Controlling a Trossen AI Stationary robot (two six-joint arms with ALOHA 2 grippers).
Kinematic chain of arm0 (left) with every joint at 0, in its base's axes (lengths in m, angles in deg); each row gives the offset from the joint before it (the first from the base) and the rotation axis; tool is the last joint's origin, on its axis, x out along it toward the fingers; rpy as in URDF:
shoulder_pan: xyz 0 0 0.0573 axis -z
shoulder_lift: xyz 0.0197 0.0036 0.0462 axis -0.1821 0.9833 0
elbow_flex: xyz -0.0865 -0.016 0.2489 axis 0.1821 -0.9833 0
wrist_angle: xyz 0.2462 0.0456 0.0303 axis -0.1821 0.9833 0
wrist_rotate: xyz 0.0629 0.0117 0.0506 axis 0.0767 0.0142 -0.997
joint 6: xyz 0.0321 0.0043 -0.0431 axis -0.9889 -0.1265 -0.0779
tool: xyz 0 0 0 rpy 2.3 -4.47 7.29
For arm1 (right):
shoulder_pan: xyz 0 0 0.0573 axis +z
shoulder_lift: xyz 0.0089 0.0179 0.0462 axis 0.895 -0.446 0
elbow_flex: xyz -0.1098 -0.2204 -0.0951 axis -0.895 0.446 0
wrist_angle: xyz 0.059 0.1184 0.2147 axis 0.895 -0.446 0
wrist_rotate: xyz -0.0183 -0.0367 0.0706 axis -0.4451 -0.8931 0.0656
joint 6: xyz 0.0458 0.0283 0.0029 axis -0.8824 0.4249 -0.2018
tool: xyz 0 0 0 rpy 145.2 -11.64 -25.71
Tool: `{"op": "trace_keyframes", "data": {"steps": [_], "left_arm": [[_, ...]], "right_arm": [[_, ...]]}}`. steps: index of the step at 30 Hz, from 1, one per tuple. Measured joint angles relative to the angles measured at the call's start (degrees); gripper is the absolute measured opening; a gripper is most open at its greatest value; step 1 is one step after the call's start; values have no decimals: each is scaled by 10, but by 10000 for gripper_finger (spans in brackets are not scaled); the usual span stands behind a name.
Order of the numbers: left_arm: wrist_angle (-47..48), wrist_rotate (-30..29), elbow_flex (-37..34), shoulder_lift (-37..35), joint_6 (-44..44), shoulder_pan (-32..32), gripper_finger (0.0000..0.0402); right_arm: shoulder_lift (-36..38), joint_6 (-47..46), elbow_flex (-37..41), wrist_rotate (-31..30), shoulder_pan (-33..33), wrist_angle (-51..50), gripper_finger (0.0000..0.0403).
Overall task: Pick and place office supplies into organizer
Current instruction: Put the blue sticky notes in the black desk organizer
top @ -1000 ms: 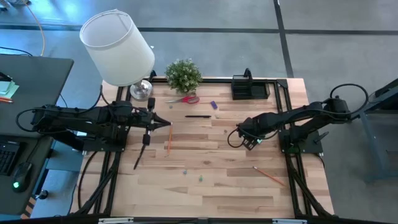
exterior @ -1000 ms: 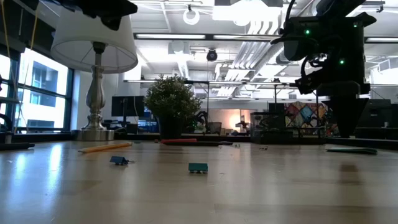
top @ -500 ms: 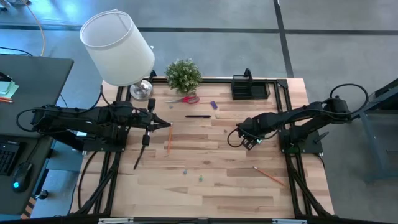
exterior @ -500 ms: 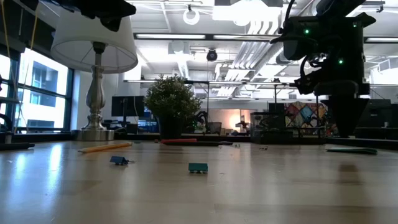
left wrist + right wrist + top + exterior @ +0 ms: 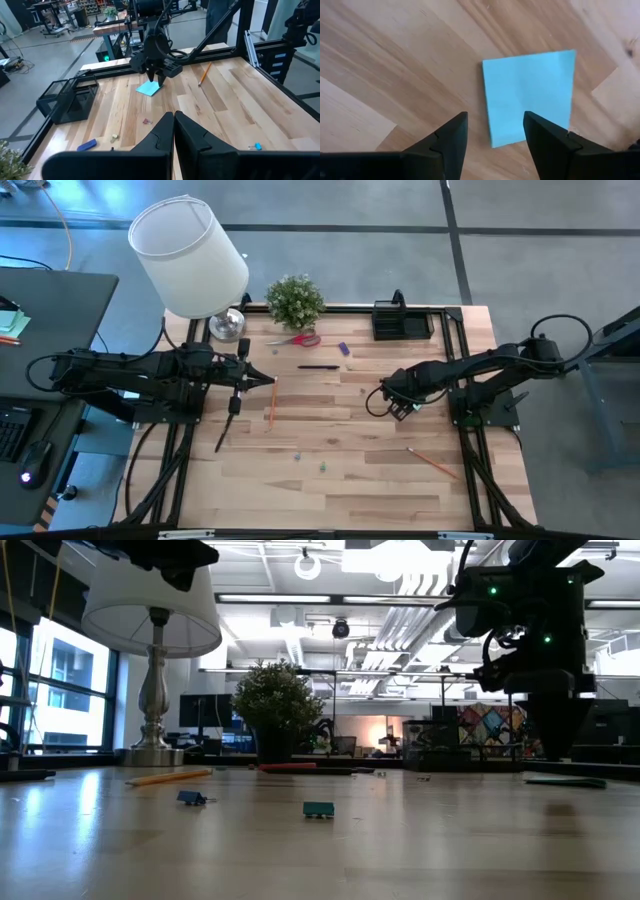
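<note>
Below the right pincer (image 5: 492, 135), a square light-blue sticky-note pad (image 5: 529, 95) lies flat.

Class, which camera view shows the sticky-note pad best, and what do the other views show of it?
The right wrist view: the sticky-note pad shows large, flat on the table, beyond the open right gripper. The left wrist view shows it small under that gripper. The low view shows only a thin edge; in the high view the arm hides it.

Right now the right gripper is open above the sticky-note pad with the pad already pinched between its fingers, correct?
Not quite. The right gripper is open above the sticky-note pad, but the pad is not pinched: the right wrist view shows it lying flat on the table with the jaws apart over its near edge.
</note>
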Motion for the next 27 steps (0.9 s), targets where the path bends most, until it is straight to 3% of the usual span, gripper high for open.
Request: {"op": "trace_keyframes", "data": {"steps": [10, 17, 21, 27], "left_arm": [[11, 0, 0, 0, 4, 0, 1], [12, 0, 0, 0, 5, 0, 1], [5, 0, 0, 0, 5, 0, 1], [-17, 0, 0, 0, 4, 0, 1]], "right_arm": [[0, -125, 0, -45, 41, -30, 189], [5, -200, 0, -98, 52, -125, 179], [36, -130, 0, -102, 9, -115, 172], [85, 100, 0, -7, -127, -30, 159]]}}
